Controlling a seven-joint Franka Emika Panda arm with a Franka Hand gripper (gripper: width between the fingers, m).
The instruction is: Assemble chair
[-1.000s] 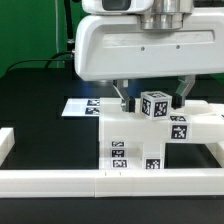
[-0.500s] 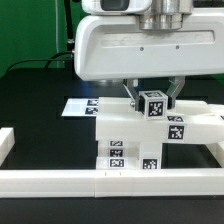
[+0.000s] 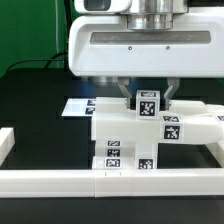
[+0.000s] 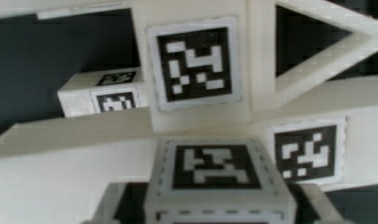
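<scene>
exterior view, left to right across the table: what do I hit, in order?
marker board → small cube clamped in the tool → chair frame's arm running off the exterior view's right. Left out: border rail and chair's main block, since they span too wide to place.

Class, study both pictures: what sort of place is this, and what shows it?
Probably a robotics lab bench: a black table, white tagged chair parts, a marker board, and robot fingers closed on a tagged cube.
</scene>
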